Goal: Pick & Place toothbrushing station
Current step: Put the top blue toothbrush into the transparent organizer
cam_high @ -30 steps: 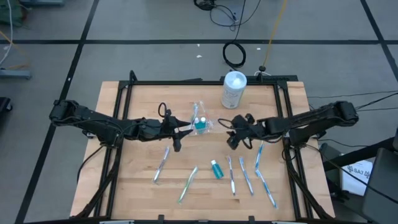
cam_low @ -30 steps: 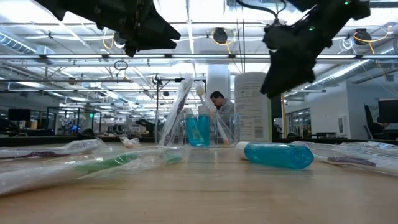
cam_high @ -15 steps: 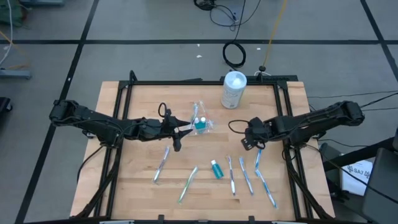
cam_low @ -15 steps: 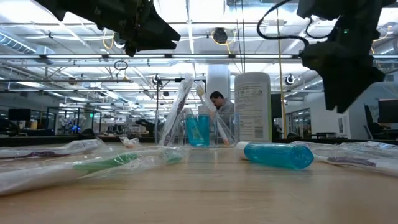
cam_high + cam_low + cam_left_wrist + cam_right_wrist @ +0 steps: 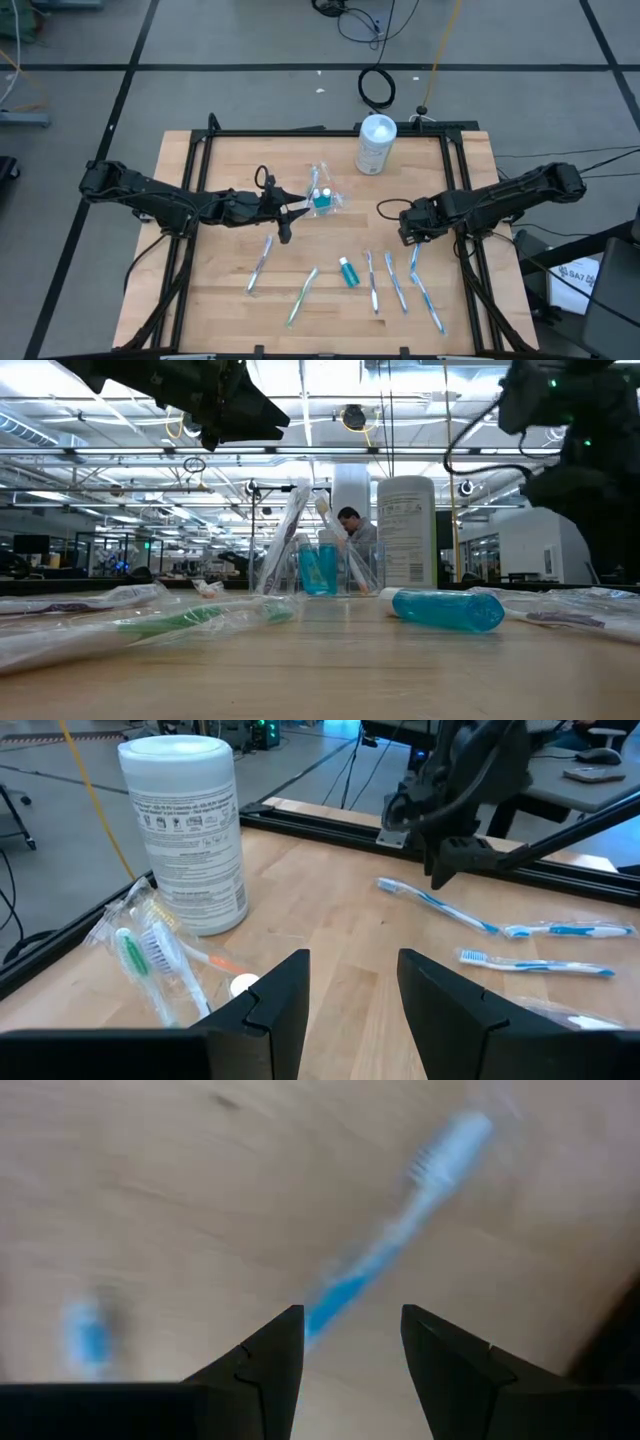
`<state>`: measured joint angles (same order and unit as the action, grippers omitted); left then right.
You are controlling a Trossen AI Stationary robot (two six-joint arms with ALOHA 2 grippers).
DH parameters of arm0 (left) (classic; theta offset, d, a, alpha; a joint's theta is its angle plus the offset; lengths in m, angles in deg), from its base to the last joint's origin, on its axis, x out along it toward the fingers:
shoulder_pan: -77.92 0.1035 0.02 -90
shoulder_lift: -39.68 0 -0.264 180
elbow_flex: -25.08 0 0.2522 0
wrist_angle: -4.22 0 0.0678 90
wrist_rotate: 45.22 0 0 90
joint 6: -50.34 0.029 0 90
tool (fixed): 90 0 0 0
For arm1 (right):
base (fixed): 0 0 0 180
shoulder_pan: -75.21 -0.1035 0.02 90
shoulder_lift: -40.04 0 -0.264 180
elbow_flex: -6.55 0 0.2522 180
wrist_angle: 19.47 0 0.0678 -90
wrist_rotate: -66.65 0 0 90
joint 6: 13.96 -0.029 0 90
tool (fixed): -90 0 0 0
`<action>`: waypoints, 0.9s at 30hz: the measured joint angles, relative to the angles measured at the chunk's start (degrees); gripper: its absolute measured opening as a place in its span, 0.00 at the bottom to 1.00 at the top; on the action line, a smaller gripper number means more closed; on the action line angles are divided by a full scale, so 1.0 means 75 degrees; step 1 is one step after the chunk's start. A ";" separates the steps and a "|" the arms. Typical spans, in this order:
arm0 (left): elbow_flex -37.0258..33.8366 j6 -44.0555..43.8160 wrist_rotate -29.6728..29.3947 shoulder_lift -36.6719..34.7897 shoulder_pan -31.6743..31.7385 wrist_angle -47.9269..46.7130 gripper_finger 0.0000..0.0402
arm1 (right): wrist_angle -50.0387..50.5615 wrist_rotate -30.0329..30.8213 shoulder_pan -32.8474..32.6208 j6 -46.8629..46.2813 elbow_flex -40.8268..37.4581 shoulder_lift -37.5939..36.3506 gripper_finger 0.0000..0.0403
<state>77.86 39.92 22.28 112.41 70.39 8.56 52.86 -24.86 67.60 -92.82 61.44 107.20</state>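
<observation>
Table [image 5: 200, 300] carries several toothbrushes along its near half. Right gripper [image 5: 408, 226] hangs at the right side, fingers [image 5: 270, 1355] parted and empty, directly above a blue-and-white toothbrush [image 5: 385, 1250] lying flat on the wood. Left gripper [image 5: 297, 208] hangs left of centre, jaws apart and holding nothing, just beside a clear bag [image 5: 322, 196] with teal contents. White wipes canister [image 5: 376, 145] stands upright at the far edge. Small teal tube [image 5: 347, 271] lies near centre.

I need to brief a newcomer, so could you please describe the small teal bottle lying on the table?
Start at the white wipes canister at the table's far edge and come toward the near edge, to the row of toothbrushes. The small teal bottle lies there, stubby and solid teal among long thin brushes.
</observation>
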 joint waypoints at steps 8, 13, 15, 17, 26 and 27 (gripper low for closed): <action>0.0000 0.0035 -0.0003 0.0000 0.0000 0.0003 0.39 | -0.0496 -0.0038 0.0000 -0.0199 -0.0612 -0.0003 0.41; 0.0000 0.0032 -0.0003 0.0000 0.0000 0.0009 0.39 | -0.0826 -0.0023 0.0000 -0.0199 -0.0671 -0.0003 0.41; 0.0000 0.0032 -0.0003 0.0000 0.0000 0.0012 0.39 | -0.0863 -0.0012 0.0000 -0.0199 -0.0671 -0.0003 0.41; 0.0000 0.0032 -0.0003 0.0000 0.0000 0.0012 0.39 | -0.0889 0.0034 0.0000 -0.0201 -0.0671 -0.0003 0.41; 0.0000 0.0029 -0.0003 0.0000 0.0000 0.0012 0.39 | -0.0876 0.0960 0.0000 -0.0395 -0.0671 0.0107 0.41; 0.0000 0.0029 -0.0003 0.0000 0.0000 0.0014 0.39 | -0.0881 0.1016 0.0000 -0.0400 -0.0671 0.0150 0.41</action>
<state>77.86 40.14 22.26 112.41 70.39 8.67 46.25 -17.24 67.60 -95.82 56.41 108.32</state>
